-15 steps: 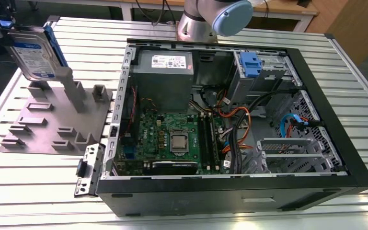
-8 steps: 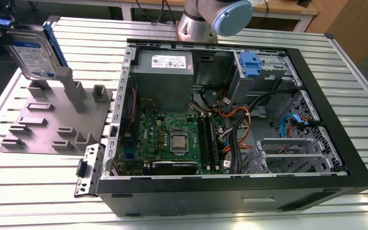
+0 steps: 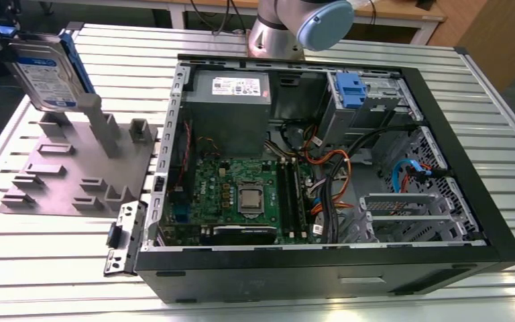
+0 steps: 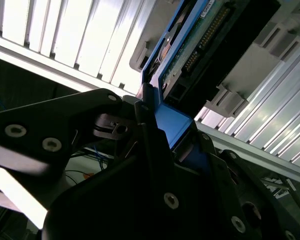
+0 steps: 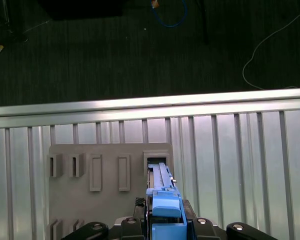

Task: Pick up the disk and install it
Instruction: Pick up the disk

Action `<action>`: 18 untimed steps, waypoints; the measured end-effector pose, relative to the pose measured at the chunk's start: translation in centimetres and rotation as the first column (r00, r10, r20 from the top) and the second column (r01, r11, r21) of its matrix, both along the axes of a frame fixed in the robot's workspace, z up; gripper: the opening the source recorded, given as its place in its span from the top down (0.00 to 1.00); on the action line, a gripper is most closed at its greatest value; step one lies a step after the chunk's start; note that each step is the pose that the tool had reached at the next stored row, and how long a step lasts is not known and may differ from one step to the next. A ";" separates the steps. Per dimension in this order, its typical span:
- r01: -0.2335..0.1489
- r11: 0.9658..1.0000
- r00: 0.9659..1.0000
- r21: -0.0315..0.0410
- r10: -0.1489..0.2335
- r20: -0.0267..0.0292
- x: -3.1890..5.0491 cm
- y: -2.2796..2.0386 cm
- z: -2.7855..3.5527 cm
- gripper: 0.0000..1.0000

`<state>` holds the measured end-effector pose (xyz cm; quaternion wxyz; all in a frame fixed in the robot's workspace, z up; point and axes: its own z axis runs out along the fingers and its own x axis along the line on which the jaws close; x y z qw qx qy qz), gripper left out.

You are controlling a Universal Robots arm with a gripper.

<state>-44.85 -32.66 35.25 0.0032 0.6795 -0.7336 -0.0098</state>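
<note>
Pinching the disk [image 3: 47,70] between fingers [image 4: 151,140]

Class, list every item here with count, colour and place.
Silver-grey disk with blue rails: one, upright above the fixture, exterior view's left.
Slotted grey fixture plate: one, on table beside case.
Open black computer case: one, centre.
Grey power-supply box: one, inside case.
Silver blue-latched drive cage: one, inside case.
Green motherboard: one, case floor.
Slatted silver table: one, under everything.
Grey robot arm: one, beyond case.
Black hand: one, shut on disk.
</note>
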 end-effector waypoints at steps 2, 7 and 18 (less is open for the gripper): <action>0.000 1.000 1.000 0.000 0.000 0.000 0.00 0.00 0.05 0.64; 0.000 1.000 1.000 0.000 0.000 0.000 0.00 0.00 0.24 0.64; 0.000 1.000 1.000 0.000 0.000 0.000 0.00 0.00 0.68 0.64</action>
